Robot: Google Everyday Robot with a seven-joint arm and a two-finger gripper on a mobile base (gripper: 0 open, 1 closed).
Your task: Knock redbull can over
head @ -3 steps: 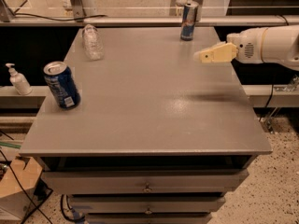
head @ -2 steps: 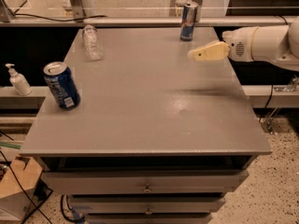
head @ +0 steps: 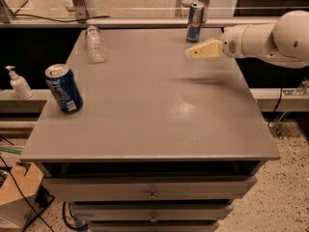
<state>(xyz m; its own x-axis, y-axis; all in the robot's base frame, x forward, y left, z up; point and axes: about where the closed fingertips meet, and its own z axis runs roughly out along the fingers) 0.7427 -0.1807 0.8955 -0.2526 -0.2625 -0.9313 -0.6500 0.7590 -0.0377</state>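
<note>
1. Nearest the camera, the front of the table [head: 154, 115] shows three drawers [head: 152, 190], one above the other, the upper two with a small knob each.
2. A wide dark-blue can [head: 63, 88] with white lettering stands upright by the table's left edge, where it was a second ago.
3. Just off that edge, on a lower ledge, stands a white pump bottle [head: 19, 82].
4. The tool [head: 191, 53] hangs above the table's far right part, reaching in from the right on the white arm [head: 270, 37]. Its cream fingers taper to one point and are open, with nothing between them. Since the earlier frame it has slid left; its tip now lies in front of the redbull can and clear of it.
5. A clear plastic bottle [head: 95, 43] lies at the far left of the table, unmoved.
6. The redbull can [head: 195, 22], slim, blue and silver, stands upright at the far edge, right of centre, in the same spot as before.
</note>
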